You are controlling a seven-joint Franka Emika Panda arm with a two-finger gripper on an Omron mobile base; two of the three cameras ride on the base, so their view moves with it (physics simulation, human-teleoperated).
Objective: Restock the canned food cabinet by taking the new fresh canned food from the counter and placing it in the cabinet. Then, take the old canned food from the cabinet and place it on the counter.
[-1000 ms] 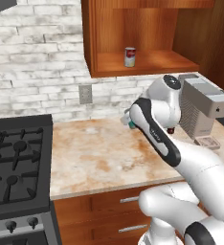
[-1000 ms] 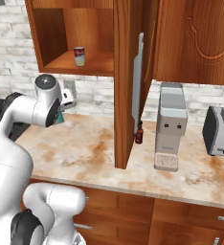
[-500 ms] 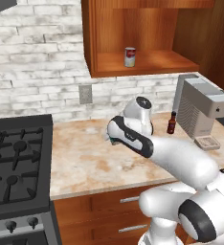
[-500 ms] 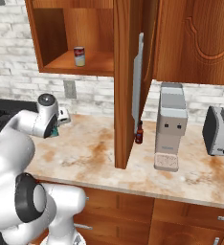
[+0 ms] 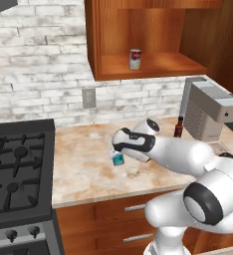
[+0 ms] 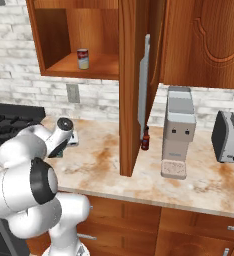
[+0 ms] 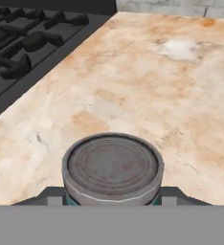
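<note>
gripper (image 7: 113, 198) is clamped on the teal-blue can (image 7: 112, 168) by its sides, which is the right spot since it's rigid, smooth, probably slippery.

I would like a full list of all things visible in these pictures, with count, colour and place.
new fresh canned food: one, red-and-white, on the cabinet shelf.
old canned food: one, teal-blue label, silver top, held low over the counter.
cabinet: one, reddish-brown, on the wall, door open.
counter: one, beige mottled stone.
stove: one, black, left of the counter.
bottle: one, dark brown, by the wall.
coffee machine: one, grey, on the counter.
toaster: one, silver, far right.
wall outlet: one, pale.
drawers: wooden, silver handles, below the counter.
gripper: one, fingers shut on the old canned food.
</note>
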